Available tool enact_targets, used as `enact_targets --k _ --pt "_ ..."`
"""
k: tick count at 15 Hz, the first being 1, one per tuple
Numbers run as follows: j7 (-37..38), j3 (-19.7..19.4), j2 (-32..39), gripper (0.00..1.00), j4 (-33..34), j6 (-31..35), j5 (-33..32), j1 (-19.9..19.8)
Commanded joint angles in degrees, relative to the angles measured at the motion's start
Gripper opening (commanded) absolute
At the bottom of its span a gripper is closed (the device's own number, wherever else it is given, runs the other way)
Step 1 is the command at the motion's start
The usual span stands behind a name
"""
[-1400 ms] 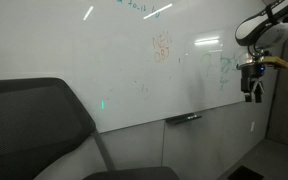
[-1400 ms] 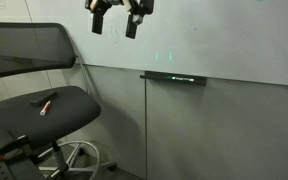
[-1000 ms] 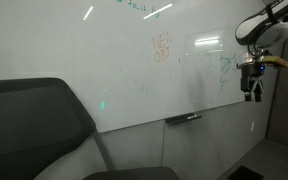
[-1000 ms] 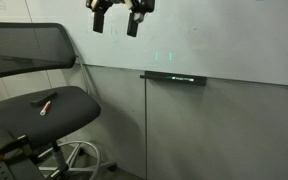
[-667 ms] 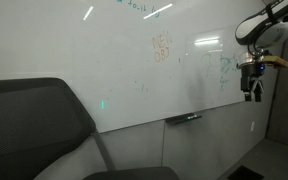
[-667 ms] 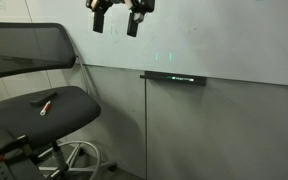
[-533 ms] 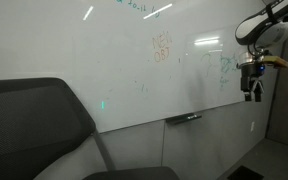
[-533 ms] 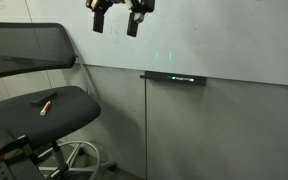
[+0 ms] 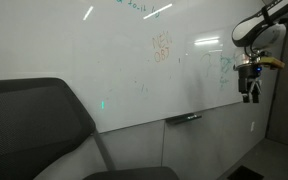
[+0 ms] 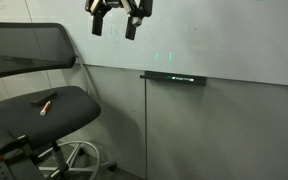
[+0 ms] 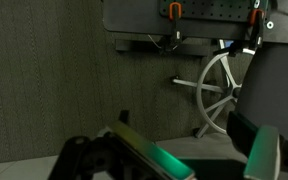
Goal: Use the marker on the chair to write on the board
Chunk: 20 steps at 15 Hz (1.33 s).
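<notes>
Opening step, by the look of it: reach and pick up, with nothing grasped yet. Tool [image 10: 114, 27] high in front of the board [image 10: 234, 40], fingers spread wide and nothing between them (in both exterior views, no contact with the white surface to be made out).

Marker [image 10: 46, 103] flat on the seat pad of the chair [image 10: 79, 112], well below the tool and off to one side of it, apart from the backrest. Long axis on a diagonal in that exterior view: lower end toward the near edge of the seat, upper end toward the wall under the board. White barrel with an orange-red bit at one end; too small to tell cap from tail, so no saying which way the writing tip points.

Just one end of the marker at the right edge of the wrist view, along with the floor, the table edge and the chair's spoked base [image 11: 219, 90].

Next move, as a judgement: come away from the board and down over the seat, turn the wrist to set the spread fingers across the barrel rather than along it, then close near mid-length. Worth going gently, given a soft pad likely to give under pressure and let a round barrel roll
</notes>
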Motion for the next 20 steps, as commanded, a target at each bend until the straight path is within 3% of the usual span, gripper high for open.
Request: enact_targets --k 1,11,20 --pt "-0.32 3.80 5.84 1.00 5.66 -4.25 -2.76 1.62" --pt "-1.38 16.49 31.11 1.00 24.07 -15.86 -9.91 9.56" --pt "-3.72 22.88 44.03 1.00 29.65 -25.29 -22.43 16.48"
